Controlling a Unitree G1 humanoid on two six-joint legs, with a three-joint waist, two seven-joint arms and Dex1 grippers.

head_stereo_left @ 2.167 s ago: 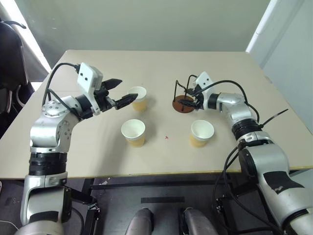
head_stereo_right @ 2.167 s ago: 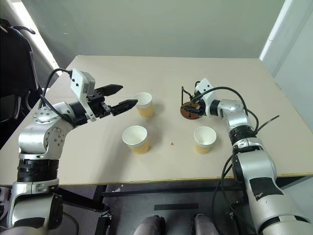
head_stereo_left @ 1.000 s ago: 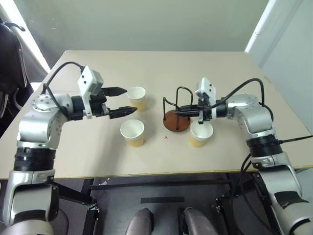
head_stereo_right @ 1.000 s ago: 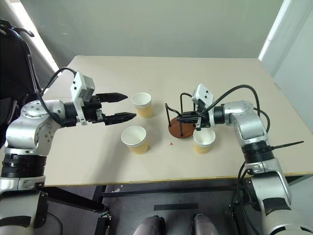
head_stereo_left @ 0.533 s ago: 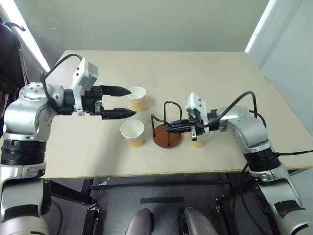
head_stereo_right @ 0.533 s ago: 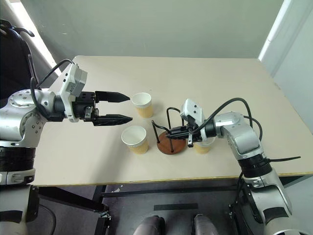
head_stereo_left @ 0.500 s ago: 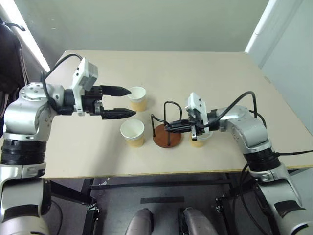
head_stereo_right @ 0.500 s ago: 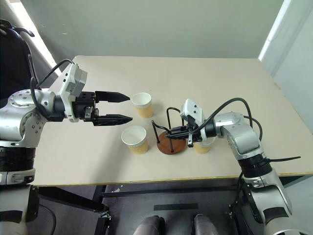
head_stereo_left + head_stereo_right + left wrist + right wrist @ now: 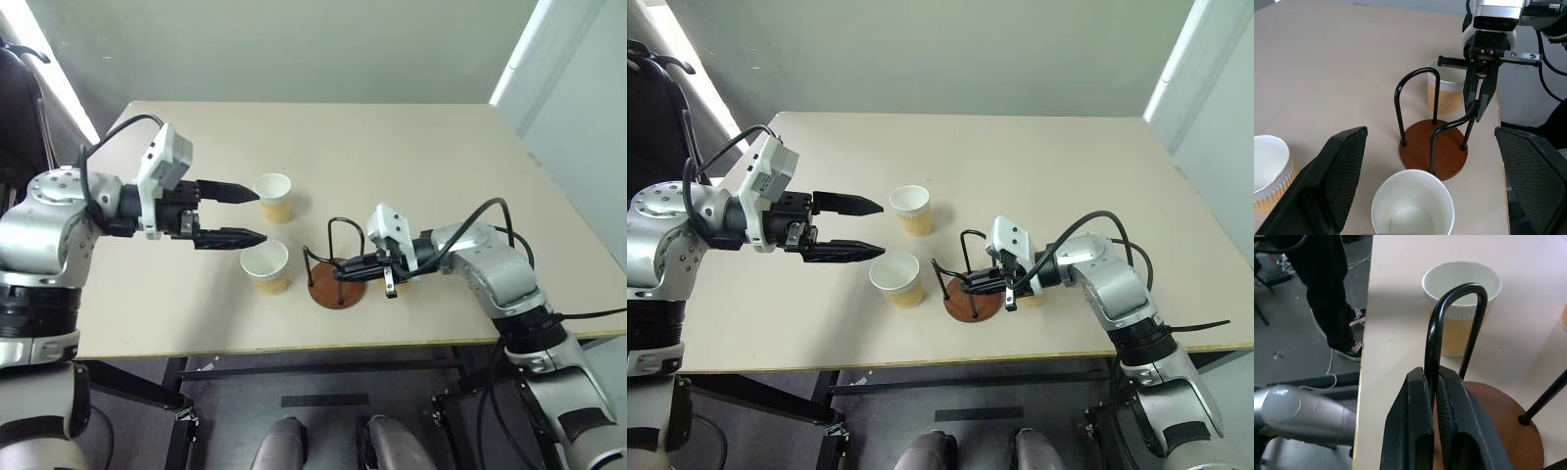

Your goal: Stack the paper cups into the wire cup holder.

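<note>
Clearly the right gripper [image 9: 1434, 440] is pressed together on one black hoop of the wire cup holder [image 9: 336, 284], and I judge it holds the holder this way to place it close to the cups and to keep it steady while a cup goes in. The holder stands upright on the table [image 9: 411, 157], near the front edge, with its brown disc flat on the surface. The nearest paper cup [image 9: 265, 265] stands just beside the holder on the robot's left, mouth up. A second cup [image 9: 273, 196] stands a bit farther back, and the third cup [image 9: 1445, 93] is to the right of the holder, partly hidden by the right gripper in the head views. The left gripper [image 9: 235, 212] hovers above the table with its fingers spread wide and empty, pointing toward the cups. Probably it is prepared to take one of the two cups before it. No cup is in the holder yet.
</note>
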